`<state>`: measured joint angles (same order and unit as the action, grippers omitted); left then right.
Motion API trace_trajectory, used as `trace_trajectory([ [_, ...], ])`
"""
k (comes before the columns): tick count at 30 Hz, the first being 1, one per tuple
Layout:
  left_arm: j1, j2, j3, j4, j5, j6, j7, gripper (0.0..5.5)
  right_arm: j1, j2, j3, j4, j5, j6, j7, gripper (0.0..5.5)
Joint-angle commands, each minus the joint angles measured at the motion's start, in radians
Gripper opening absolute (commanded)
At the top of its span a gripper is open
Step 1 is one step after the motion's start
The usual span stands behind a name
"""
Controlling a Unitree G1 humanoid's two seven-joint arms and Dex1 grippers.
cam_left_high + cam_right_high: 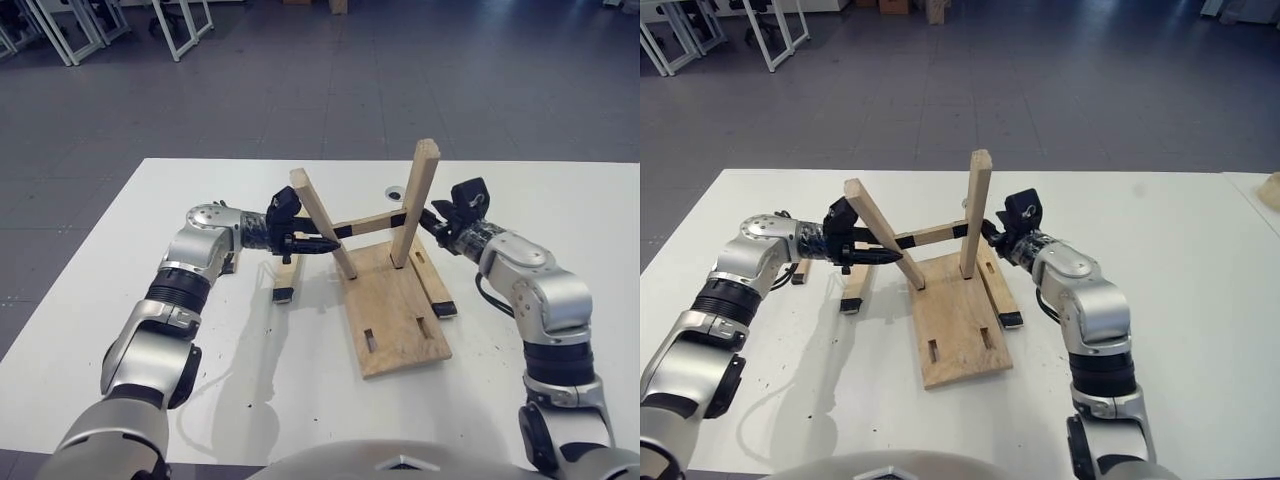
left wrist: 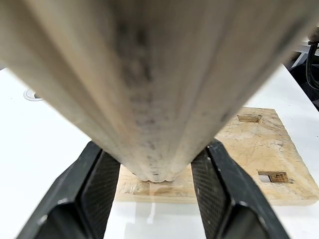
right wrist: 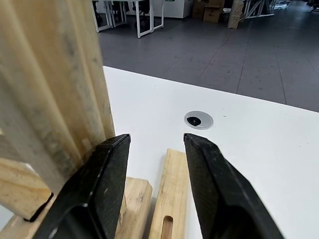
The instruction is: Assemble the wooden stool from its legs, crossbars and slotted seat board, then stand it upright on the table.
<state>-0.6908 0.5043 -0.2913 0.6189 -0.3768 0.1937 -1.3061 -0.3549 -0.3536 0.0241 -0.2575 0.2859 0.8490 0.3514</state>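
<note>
White worktop [image 1: 590, 210] carried a grainy slotted board [image 1: 400, 320]; the left end effector [image 1: 328, 243] clamped its square tilted leg [image 1: 310, 200], while the right end effector [image 1: 427, 219] gaped beside the upright leg [image 1: 420, 185].

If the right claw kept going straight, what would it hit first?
Probably the upright leg, hard beside one finger of the open right gripper; between the fingers the way looks free over the table. Depth is unclear.

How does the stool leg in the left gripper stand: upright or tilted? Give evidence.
Tilted. The leg slants: foot at the seat board's edge, top leaning to the robot's left, above the left gripper.
</note>
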Motion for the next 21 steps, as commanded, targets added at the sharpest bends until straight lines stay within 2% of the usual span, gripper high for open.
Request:
trace_trajectory([
  [1,0.096,-0.064,-0.157,0.078,0.177,0.028,-0.002,2.08,0.101,-0.228,0.003,-0.01,0.043,-0.005,0.246,2.01],
  [4,0.083,-0.072,-0.153,0.096,0.171,-0.002,-0.014,2.08,0.125,-0.312,0.012,-0.072,0.127,-0.029,0.439,2.01],
  [7,0.058,-0.07,-0.168,0.164,0.21,-0.11,-0.04,2.08,0.145,-0.355,0.129,-0.12,0.122,-0.117,0.589,2.01],
  [10,0.027,-0.078,-0.176,0.224,0.225,-0.168,-0.06,2.08,0.15,-0.368,0.25,-0.103,0.071,-0.218,0.694,2.46],
  [15,-0.016,-0.098,-0.178,0.262,0.214,-0.201,-0.079,2.08,0.129,-0.373,0.363,0.047,-0.071,-0.435,0.766,3.33],
  [21,-0.025,-0.098,-0.184,0.274,0.217,-0.23,-0.089,2.08,0.149,-0.38,0.382,0.155,-0.147,-0.576,0.786,3.39],
])
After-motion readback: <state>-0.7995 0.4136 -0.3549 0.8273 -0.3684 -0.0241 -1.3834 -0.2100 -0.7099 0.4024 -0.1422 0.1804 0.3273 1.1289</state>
